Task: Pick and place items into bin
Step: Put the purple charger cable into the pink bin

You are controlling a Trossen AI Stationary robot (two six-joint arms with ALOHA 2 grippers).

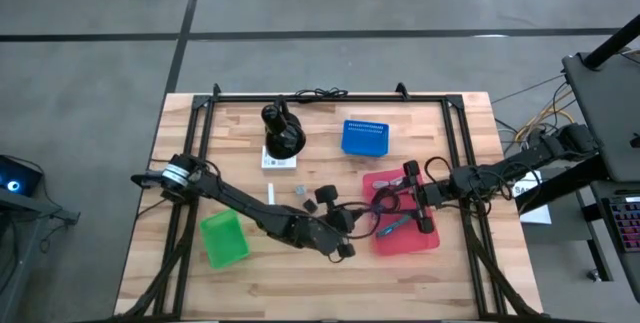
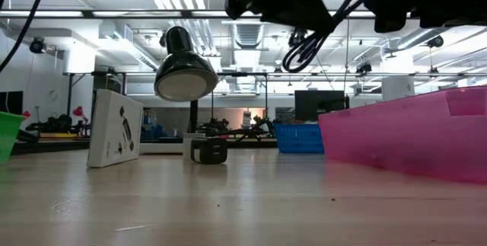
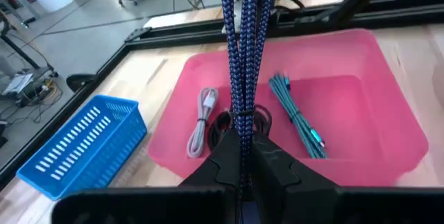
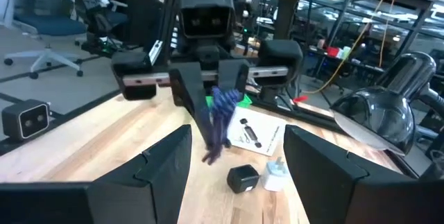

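Observation:
My left gripper (image 3: 243, 161) is shut on a dark blue braided coiled cable (image 3: 243, 44), held above the left rim of the pink bin (image 3: 388, 78). The cable's loop (image 2: 327, 33) hangs high over the table. My right gripper (image 4: 237, 148) stands open over the bin, facing the left gripper (image 4: 208, 78), with nothing between its fingers. A grey-white cable (image 3: 201, 123) and a teal cable (image 3: 298, 116) lie on the bin's floor. A tiny dark block (image 4: 243, 179), a white plug (image 4: 276, 175) and a white card (image 4: 251, 134) rest on the table. My left gripper pinches the bundled cable between its two fingers, just behind the band (image 3: 243, 116) that ties the strands. The fingers point nearly level toward the table's right side and lie across the bundle. The cable is lifted clear, reaching forward over the bin.
A blue basket (image 1: 363, 137) stands at the far middle, and a black lamp (image 1: 282, 133) sits to its left. A green bin (image 1: 224, 238) sits near the left front. A white box (image 2: 114, 128) stands upright on the table.

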